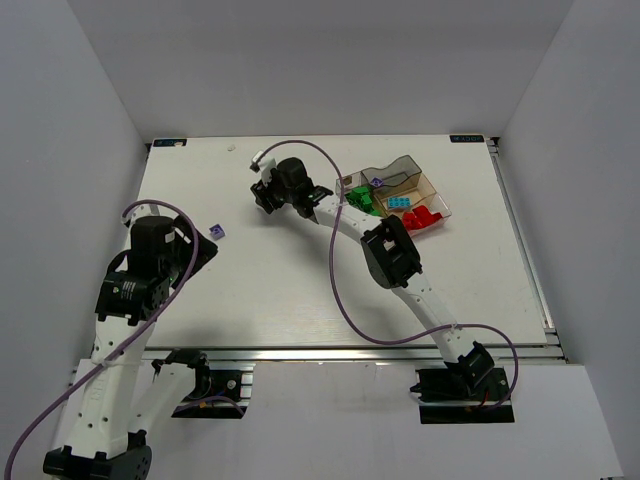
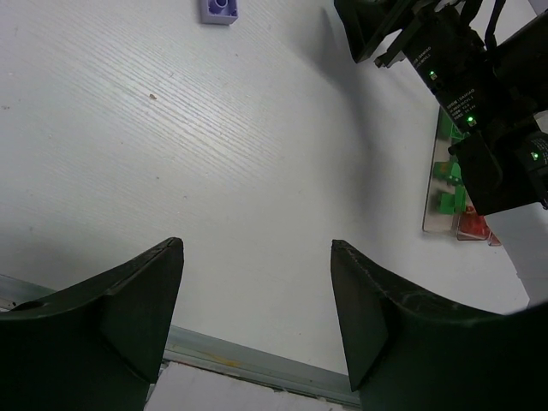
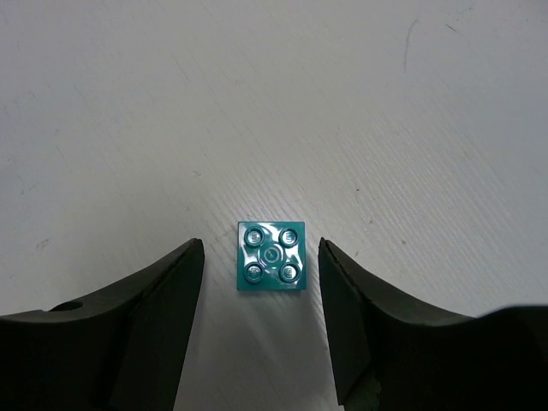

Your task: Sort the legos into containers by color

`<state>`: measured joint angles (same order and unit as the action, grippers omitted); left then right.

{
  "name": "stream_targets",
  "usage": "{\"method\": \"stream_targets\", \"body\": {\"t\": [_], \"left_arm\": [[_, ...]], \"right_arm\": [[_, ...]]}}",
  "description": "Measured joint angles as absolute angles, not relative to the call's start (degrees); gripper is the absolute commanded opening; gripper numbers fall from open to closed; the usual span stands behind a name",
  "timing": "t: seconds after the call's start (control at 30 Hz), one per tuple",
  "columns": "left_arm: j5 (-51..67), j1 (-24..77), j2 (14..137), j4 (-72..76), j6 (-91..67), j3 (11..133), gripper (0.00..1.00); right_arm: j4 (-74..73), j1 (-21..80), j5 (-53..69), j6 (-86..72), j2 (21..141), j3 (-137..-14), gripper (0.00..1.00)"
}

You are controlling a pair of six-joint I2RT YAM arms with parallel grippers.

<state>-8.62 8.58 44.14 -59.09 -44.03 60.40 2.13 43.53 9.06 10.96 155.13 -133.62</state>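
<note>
Right gripper [image 3: 260, 248] spread wide, nothing clamped, both dark fingers [image 3: 163, 308] hanging low over the table [image 3: 342, 103], a teal brick [image 3: 272, 257] lying between them and touching neither. Flat square plate, studs up: four round studs in a two-by-two grid, a small ring at the centre, glossy hard plastic catching glints, edges crisp. Fingers matte black, broad and curved, tapering to blunt tips. Place on the counter: toward the far edge, about midway along it, left of the tray [image 1: 437, 196].

Tray clear with a brownish tint, thin-walled, angular, split into compartments, set toward the far right corner. Inside: green bricks [image 1: 360, 197] at the left, cyan bricks [image 1: 398, 203] in the middle, red bricks [image 1: 422, 217] at the near right, one light purple piece [image 1: 377, 183] at the far side by the green, its compartment hard to tell.

Left gripper [image 2: 257, 247] likewise gaping, empty, hovering over bare tabletop toward the left edge. Ahead of it, well apart, a lone purple brick [image 2: 219, 8], small, pale lilac, hollow underside up, partly cut off in the wrist view. Tabletop white, matte, with a fine streaked grain and a few faint scuffs; metal rail [image 2: 257, 360] along the near edge.
</note>
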Motion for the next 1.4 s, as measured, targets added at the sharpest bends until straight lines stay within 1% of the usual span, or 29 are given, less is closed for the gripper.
{"method": "stream_targets", "body": {"t": [0.1, 0.23, 0.27, 0.37, 0.47, 0.53, 0.67, 0.73, 0.93, 1.0, 1.1, 1.13, 1.17, 1.2, 1.27, 1.3, 1.4], "left_arm": [[-8.6, 8.6, 44.0, -59.1, -44.1, 60.4, 0.8], [-8.6, 8.6, 43.9, -58.9, -44.2, 60.2, 0.8], [-8.6, 8.6, 43.6, -58.2, -44.2, 59.7, 0.79], [-8.6, 8.6, 43.0, -57.3, -44.2, 57.5, 0.8], [-8.6, 8.6, 43.7, -55.5, -44.2, 54.6, 0.8], [-8.5, 8.6, 45.4, -53.9, -43.9, 53.2, 0.8], [-8.2, 8.6, 50.9, -49.4, -42.8, 51.9, 0.8], [-8.1, 8.6, 53.8, -46.6, -42.1, 51.6, 0.8], [-8.1, 8.3, 66.0, -39.6, -40.2, 52.3, 0.81], [-8.1, 7.9, 72.1, -38.5, -39.4, 54.2, 0.81], [-8.1, 6.8, 81.1, -37.1, -38.0, 57.9, 0.81], [-8.2, 6.4, 83.5, -36.8, -37.5, 59.1, 0.81], [-8.1, 5.9, 86.1, -36.8, -36.9, 60.7, 0.8], [-8.2, 5.5, 88.3, -36.8, -36.4, 62.2, 0.8], [-8.0, 4.6, 92.7, -36.6, -35.3, 66.0, 0.8], [-7.7, 4.3, 94.8, -36.4, -34.7, 68.0, 0.8], [-5.5, 3.5, 100.6, -35.3, -33.6, 74.5, 0.8]], "right_arm": [[1.8, 43.5, 8.9, 11.0, 155.1, -133.7, 0.62], [2.0, 43.5, 9.1, 10.9, 155.0, -133.0, 0.7], [2.8, 43.4, 9.3, 10.9, 154.5, -131.4, 0.74], [4.9, 43.1, 10.6, 10.6, 151.8, -124.7, 0.8], [5.6, 42.6, 12.4, 10.5, 148.7, -120.3, 0.83], [5.8, 42.2, 13.8, 10.4, 146.2, -118.1, 0.84], [5.7, 41.0, 16.7, 10.7, 139.7, -115.2, 0.89], [4.6, 40.4, 18.4, 11.0, 136.2, -115.0, 0.89], [-6.6, 38.5, 23.6, 12.3, 128.7, -118.8, 0.89], [-10.4, 37.7, 25.0, 12.3, 126.6, -118.6, 0.85], [-14.6, 36.3, 28.0, 12.2, 123.4, -116.3, 0.61], [-15.7, 35.7, 29.4, 12.1, 122.2, -115.0, 0.52], [-16.9, 34.9, 30.9, 11.9, 121.0, -113.8, 0.34], [-17.5, 34.1, 32.0, 11.9, 120.0, -112.6, 0.25], [-19.0, 32.4, 34.2, 11.7, 117.9, -110.7, 0.12], [-19.7, 31.7, 35.0, 11.6, 117.1, -110.0, 0.12], [-20.9, 29.1, 37.0, 10.9, 114.8, -108.6, 0.29]]}}
